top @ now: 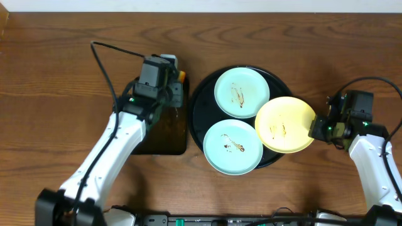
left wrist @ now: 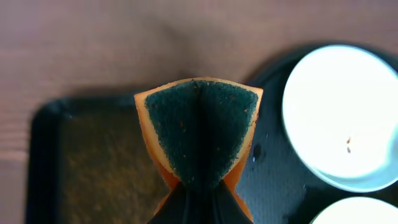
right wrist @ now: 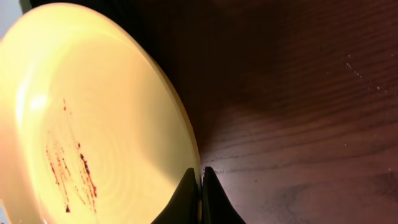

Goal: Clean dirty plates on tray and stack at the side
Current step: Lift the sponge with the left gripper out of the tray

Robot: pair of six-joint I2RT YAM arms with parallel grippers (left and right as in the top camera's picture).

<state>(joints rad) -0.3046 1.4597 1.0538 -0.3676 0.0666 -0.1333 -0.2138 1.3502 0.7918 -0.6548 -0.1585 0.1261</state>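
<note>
Two mint-blue plates (top: pixel 242 91) (top: pixel 233 146) with brown smears lie on the round black tray (top: pixel 200 103). The pale yellow plate (top: pixel 284 124) with a brown smear overhangs the tray's right rim. My right gripper (top: pixel 314 127) is shut on its right edge; in the right wrist view the fingers (right wrist: pixel 201 177) pinch the rim of the yellow plate (right wrist: pixel 93 118). My left gripper (top: pixel 178 80) is shut on a folded orange sponge with a dark green scrub face (left wrist: pixel 200 130), held above the gap between the rectangular tray and the round tray (left wrist: pixel 273 168).
A smaller rectangular black tray (top: pixel 164 129) with a brownish inside sits left of the round tray, under my left arm. Bare wood table (top: pixel 56 81) lies all around. A mint plate (left wrist: pixel 339 115) shows bright in the left wrist view.
</note>
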